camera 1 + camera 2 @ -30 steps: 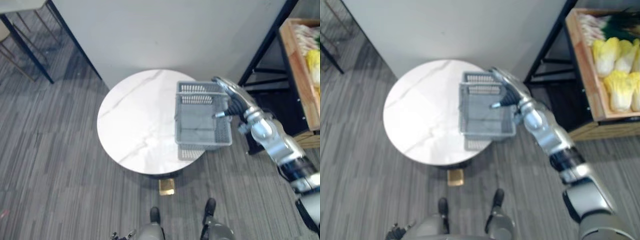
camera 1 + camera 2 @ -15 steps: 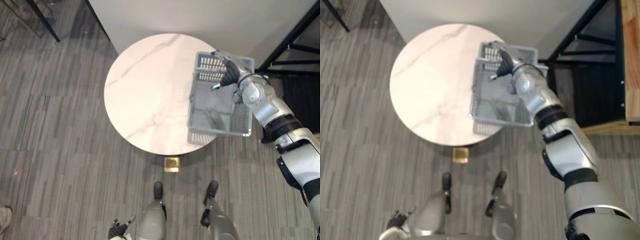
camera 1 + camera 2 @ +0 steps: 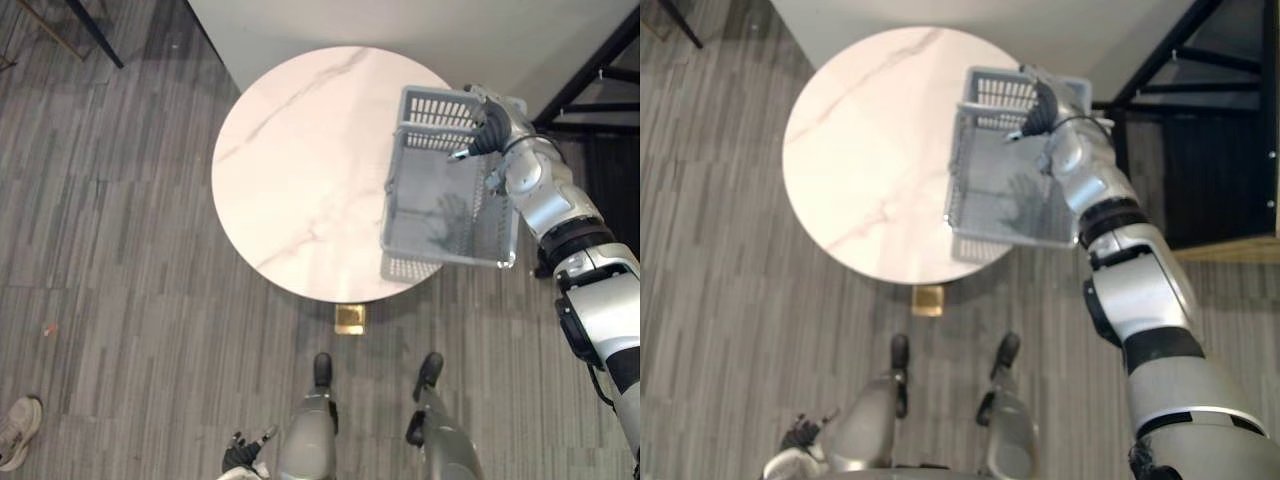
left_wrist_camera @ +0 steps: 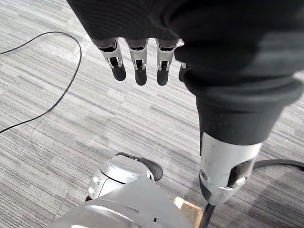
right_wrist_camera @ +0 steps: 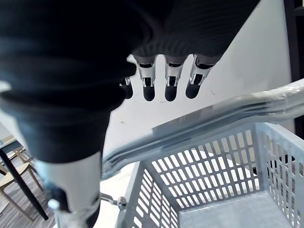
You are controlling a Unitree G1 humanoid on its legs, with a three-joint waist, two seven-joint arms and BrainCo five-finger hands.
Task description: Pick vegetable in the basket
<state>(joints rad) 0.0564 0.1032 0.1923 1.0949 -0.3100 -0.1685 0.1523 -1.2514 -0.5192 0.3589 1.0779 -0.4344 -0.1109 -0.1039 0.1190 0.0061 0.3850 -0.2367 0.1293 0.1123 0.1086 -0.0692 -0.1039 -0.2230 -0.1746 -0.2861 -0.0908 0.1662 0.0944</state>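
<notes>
A grey plastic basket stands on the right side of a round white marble table, its near end hanging over the table's edge. Nothing lies in it. My right hand hovers over the basket's far end, open. In the right wrist view its fingers hang straight just above the basket's handle, which lies along the far rim. No vegetable is in sight. My left hand hangs low by my side, open, over the floor.
A black shelf frame stands right of the table, close to my right arm. A white wall runs behind the table. A person's shoe shows at the lower left on the grey striped floor.
The camera has swung, so the whole scene has shifted. My right hand has come down toward the basket's far end. The left hand stays put.
</notes>
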